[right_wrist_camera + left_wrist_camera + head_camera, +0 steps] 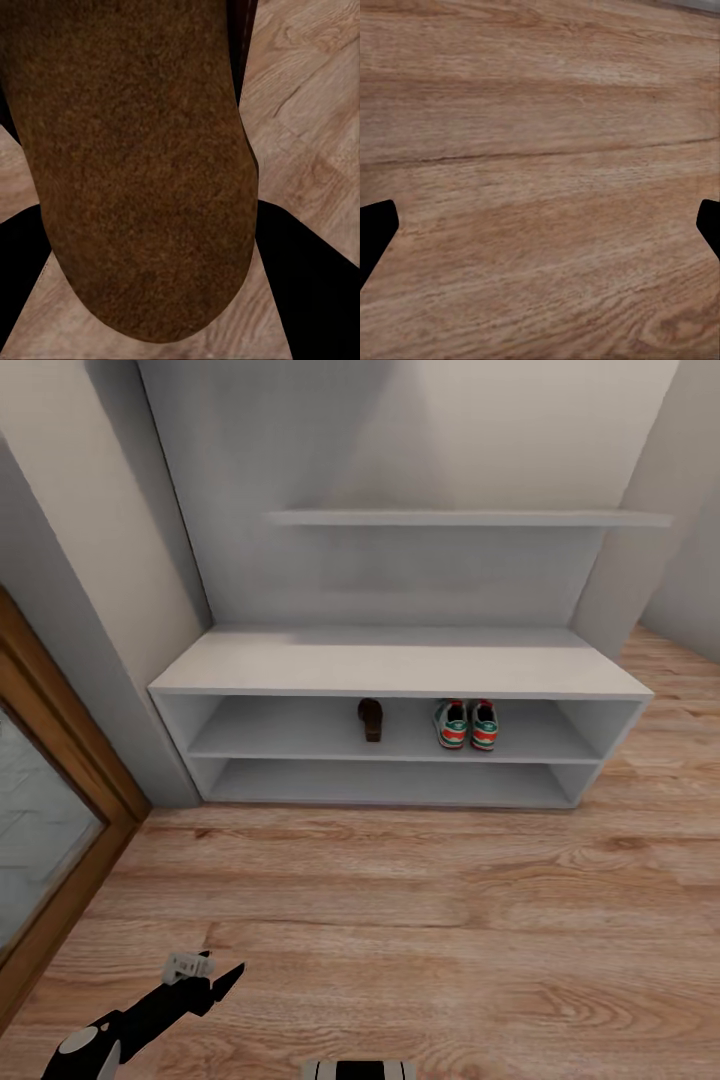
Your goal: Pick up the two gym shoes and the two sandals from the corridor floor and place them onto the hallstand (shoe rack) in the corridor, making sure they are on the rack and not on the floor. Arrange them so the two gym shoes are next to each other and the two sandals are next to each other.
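Head view: the pale grey hallstand point(400, 670) carries two gym shoes point(466, 724), white with green stripes and orange-red patches, side by side on its upper shelf slot; one dark brown sandal point(371, 719) stands well to their left.
Left wrist view: left gripper point(540, 232) fingers spread apart over the wood-plank corridor floor point(540, 112).
Right wrist view: right gripper point(161, 247) clamped on the second sandal point(142, 165), its brown grainy sole facing the camera.

The hallstand point(300, 665) stands against the wall, on the corridor floor point(420, 900). In its upper slot one sandal point(371, 720) lies left of the two gym shoes point(466, 724), which sit side by side. Another sandal point(142, 165) sits between the right pincer's fingers point(300, 285), above the floor.
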`<state>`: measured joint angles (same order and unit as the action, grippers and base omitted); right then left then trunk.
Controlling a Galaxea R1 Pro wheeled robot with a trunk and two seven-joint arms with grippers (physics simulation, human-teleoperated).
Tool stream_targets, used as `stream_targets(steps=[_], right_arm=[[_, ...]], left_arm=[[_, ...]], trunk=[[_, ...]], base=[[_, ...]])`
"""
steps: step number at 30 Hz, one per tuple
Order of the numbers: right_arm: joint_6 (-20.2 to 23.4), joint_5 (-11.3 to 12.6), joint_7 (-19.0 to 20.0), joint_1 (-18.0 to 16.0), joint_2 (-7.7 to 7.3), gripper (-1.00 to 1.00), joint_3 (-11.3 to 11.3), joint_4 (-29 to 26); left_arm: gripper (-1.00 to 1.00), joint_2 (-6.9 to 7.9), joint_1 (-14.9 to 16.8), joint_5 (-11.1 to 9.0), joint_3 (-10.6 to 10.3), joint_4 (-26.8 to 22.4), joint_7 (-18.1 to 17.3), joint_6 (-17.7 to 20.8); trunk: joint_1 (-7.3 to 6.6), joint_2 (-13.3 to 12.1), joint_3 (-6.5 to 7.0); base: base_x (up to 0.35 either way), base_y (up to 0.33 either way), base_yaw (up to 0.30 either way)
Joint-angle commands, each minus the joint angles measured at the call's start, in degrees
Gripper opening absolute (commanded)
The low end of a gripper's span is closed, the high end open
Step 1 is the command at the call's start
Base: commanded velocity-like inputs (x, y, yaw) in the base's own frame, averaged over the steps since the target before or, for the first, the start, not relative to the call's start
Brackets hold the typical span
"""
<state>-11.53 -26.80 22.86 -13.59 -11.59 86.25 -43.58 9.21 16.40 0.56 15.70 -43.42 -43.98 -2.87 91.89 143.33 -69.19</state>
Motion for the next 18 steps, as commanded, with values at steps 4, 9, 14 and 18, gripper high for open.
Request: stream_targets(steps=[4, 9, 14, 18], right_arm=[[-0.3, -0.5, 0.4, -0.1, -0.01, -1.00, 0.4, 0.0], [-0.3, -0.5, 0.4, -0.1, 0.00, -1.00, 0.4, 0.0], [-0.3, -0.5, 0.4, -0.1, 0.04, -1.00, 0.4, 0.0], [-0.3, -0.5, 0.4, -0.1, 0.04, -1.00, 0.4, 0.0]], left_arm=[[1.00, 0.01, 0.0, 0.1, 0.1, 0.1, -0.2, -0.3], [1.00, 0.02, 0.0, 0.1, 0.1, 0.1, -0.2, -0.3], [1.00, 0.06, 0.0, 0.1, 0.1, 0.1, -0.2, -0.2], [1.00, 0.03, 0.0, 0.1, 0.1, 0.1, -0.2, -0.2]], trunk=[[-0.01, 0.0, -0.04], [-0.01, 0.0, -0.04], [-0.01, 0.0, -0.04], [-0.01, 0.0, -0.04]], base=[[0.000, 0.307, 0.000], [0.000, 0.307, 0.000], [0.000, 0.307, 0.000], [0.000, 0.307, 0.000]])
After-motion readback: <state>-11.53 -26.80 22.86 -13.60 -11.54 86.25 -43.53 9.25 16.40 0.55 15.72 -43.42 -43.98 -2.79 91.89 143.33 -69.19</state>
